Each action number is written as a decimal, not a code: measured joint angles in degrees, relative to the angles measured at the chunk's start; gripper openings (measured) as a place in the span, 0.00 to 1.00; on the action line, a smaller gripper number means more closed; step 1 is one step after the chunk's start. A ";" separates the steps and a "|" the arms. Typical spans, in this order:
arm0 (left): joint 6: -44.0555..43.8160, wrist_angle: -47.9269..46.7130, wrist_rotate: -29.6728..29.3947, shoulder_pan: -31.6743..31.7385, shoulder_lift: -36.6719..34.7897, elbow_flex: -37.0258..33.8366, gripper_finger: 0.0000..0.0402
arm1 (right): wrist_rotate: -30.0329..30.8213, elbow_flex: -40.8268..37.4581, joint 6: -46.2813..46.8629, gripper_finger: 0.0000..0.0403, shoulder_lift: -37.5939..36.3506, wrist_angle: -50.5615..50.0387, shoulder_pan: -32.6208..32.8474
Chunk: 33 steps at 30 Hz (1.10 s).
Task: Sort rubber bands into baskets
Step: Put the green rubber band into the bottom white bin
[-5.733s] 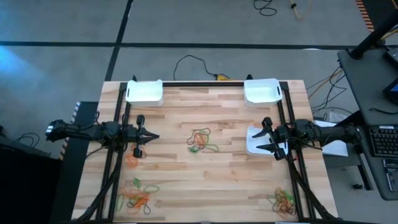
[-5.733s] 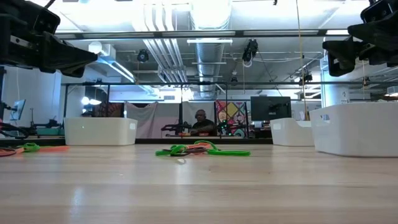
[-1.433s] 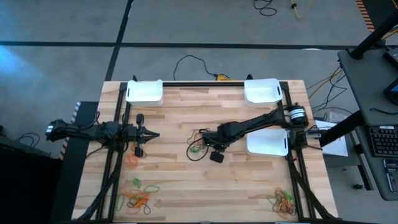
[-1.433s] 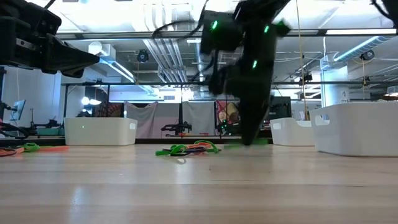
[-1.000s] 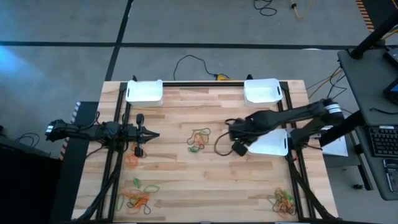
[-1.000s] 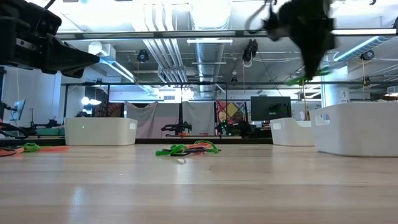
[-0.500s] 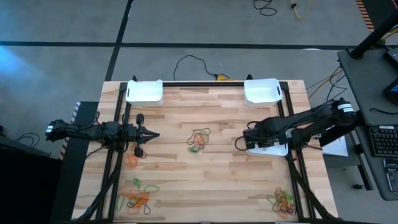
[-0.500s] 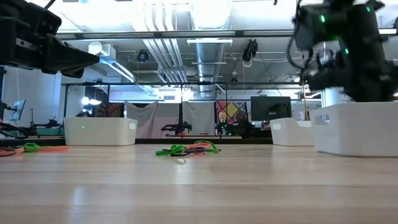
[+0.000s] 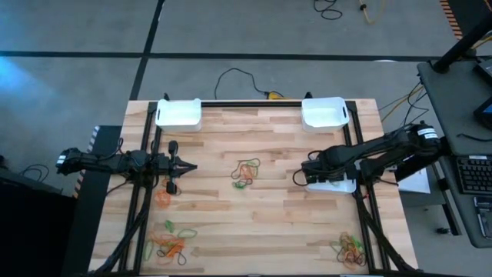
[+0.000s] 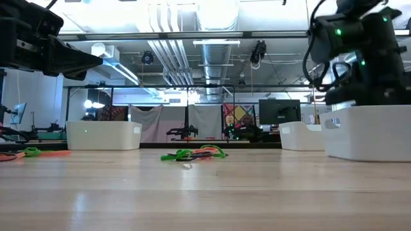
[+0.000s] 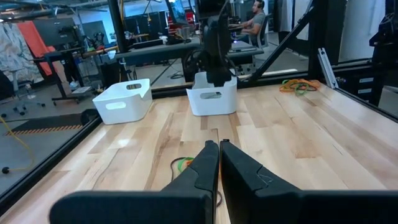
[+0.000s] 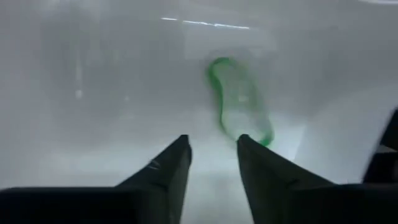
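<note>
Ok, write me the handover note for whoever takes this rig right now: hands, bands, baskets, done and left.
Right hand: open, inside the near right basket; a green band lies free in it just past the fingers.
Left hand: shut, empty, parked over the table's left side.
Baskets: two more at the far edge, left and right.
Done: that one green band dropped.
Left: the centre pile, the near left pile, the near right pile, and an orange band by the left hand.
</note>
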 joint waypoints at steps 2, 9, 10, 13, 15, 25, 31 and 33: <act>-0.02 0.02 0.00 -0.02 0.00 0.02 0.00 | -0.02 2.96 -0.87 0.40 0.00 -2.32 0.10; 0.00 0.00 0.00 -0.02 0.03 0.01 0.00 | 7.30 17.81 -3.91 0.45 2.18 -2.60 1.39; 0.00 0.02 0.00 0.00 0.03 0.00 0.00 | 8.87 20.09 -5.40 0.44 3.42 -2.58 1.41; -0.02 0.01 0.00 0.00 0.03 0.02 0.00 | 10.94 25.87 -12.97 0.43 8.41 -2.38 0.59; -0.01 0.00 0.00 -0.02 0.03 0.01 0.00 | 10.49 29.18 -18.98 0.42 12.85 -0.74 -0.44; -0.02 0.02 0.00 -0.01 0.03 0.02 0.00 | 7.20 46.47 -41.94 0.44 36.17 10.45 -8.21; -0.02 0.02 0.02 -0.02 0.03 0.01 0.00 | 0.55 53.72 -49.73 0.42 44.55 11.56 -13.29; 0.00 0.02 0.00 -0.02 0.03 0.02 0.00 | -1.41 55.81 -51.95 0.42 46.67 11.49 -13.66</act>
